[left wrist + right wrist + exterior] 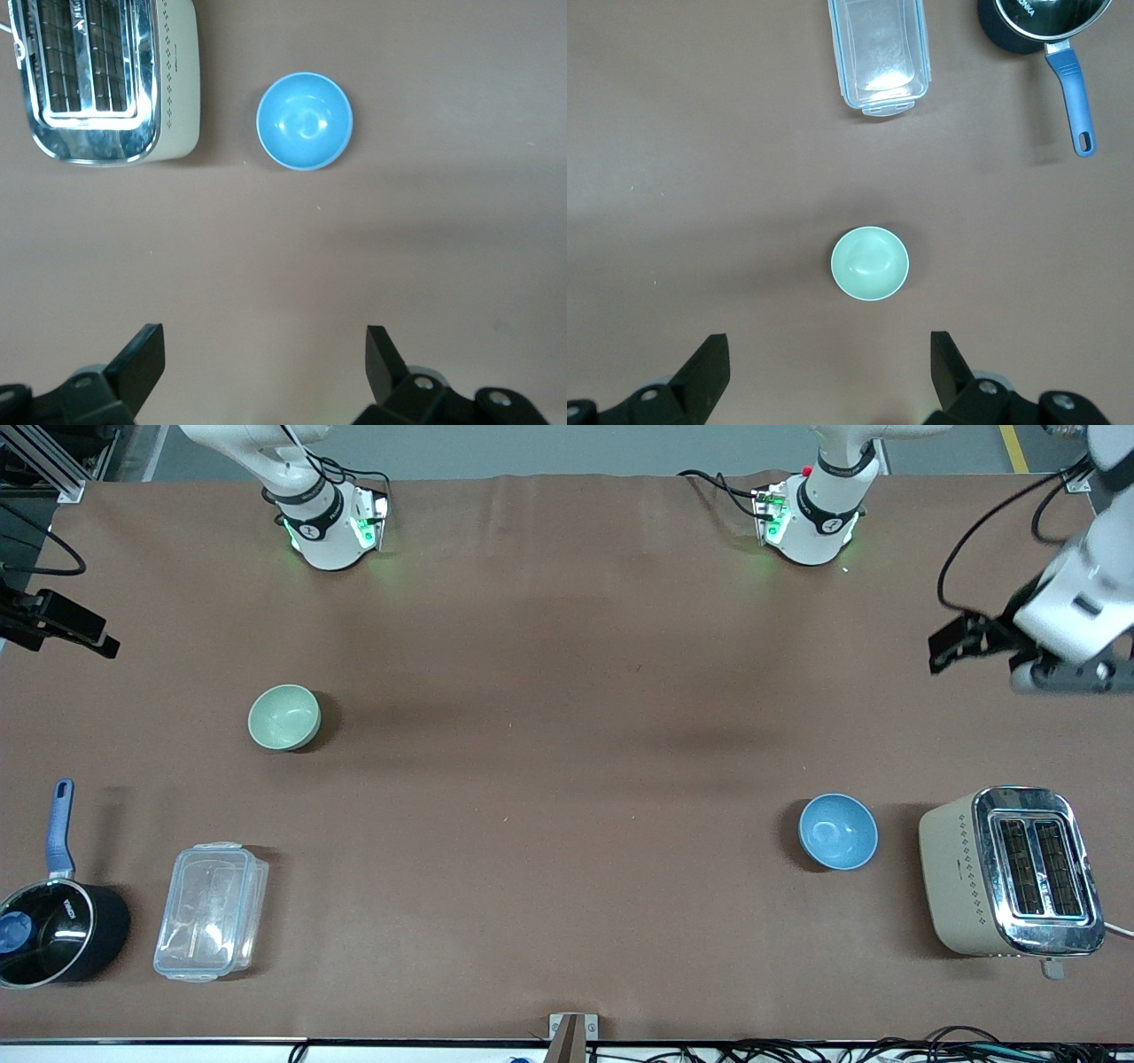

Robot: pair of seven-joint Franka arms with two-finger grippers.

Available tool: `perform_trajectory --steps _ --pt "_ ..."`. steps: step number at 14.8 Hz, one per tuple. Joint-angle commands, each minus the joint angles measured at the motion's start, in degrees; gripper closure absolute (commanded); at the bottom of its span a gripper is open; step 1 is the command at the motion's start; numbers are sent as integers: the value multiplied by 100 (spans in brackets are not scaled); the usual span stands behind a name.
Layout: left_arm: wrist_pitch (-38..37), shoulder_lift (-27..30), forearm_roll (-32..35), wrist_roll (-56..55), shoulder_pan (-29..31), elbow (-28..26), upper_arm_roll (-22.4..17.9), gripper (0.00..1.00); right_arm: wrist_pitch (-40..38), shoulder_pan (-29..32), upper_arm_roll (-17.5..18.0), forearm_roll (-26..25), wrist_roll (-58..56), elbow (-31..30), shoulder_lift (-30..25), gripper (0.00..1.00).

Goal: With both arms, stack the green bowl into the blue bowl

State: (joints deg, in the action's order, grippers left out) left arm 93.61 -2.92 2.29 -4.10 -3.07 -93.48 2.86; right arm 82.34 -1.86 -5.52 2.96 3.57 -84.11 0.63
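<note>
- The table [567,717] is a wide brown surface with much bare room between the two bowls, which lie well apart at different ends.
- The toaster [1010,872] stands just beside the blue bowl, toward the left arm's end; it is the closest obstacle there.
- The clear container [210,911] and the saucepan [53,921] sit nearer the front camera than the green bowl, apart from it.
- The left gripper [266,359] hangs high over the table's left-arm end, fingers spread apart and empty, the blue bowl ahead of it in its wrist view.
- The right gripper [830,359] is likewise spread and empty above the green bowl's area.
- The green bowl [283,717] sits upright, by the look of it within the right arm's easier reach.
- The blue bowl [838,832] sits upright, nearer the front camera.
</note>
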Motion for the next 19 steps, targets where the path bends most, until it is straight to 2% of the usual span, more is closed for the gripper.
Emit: perform_trajectory --steps 1,3,6,9,11,12,13,17,18,19 --pt "918 -630 105 76 211 -273 4 0 27 247 -9 3 -775 -498 -89 0" --pt "1902 -1095 123 85 237 -731 4 0 141 283 -360 -40 -1200 -938 -159 0" --pt "3230 -1833 202 67 228 -1075 -5 0 1149 300 -449 -198 -1454 -2043 -168 0" --pt "4136 -2536 369 32 228 -1111 -13 0 2808 292 -511 -225 -1605 -3502 -256 0" --pt "4411 -2844 404 -38 263 -1085 -5 1 4064 292 -511 -234 -1614 -4451 -274 0" --pt "4508 -2942 404 -38 281 -1084 -5 9 4575 274 -511 -252 -1622 -4804 -248 0" --pt "4569 -3021 404 -38 281 -1084 -5 23 4911 257 -511 -321 -1675 -5051 -221 0" --pt "4570 -3110 404 -73 281 -1041 -5 91 6754 160 -493 -357 -1702 -6211 59 0" --pt "4570 -3066 413 -73 281 -1032 4 99 7091 142 -493 -357 -1719 -6300 234 0" --pt "4561 -3031 404 -73 255 -1014 30 100 7303 151 -493 -357 -1806 -6310 436 0"
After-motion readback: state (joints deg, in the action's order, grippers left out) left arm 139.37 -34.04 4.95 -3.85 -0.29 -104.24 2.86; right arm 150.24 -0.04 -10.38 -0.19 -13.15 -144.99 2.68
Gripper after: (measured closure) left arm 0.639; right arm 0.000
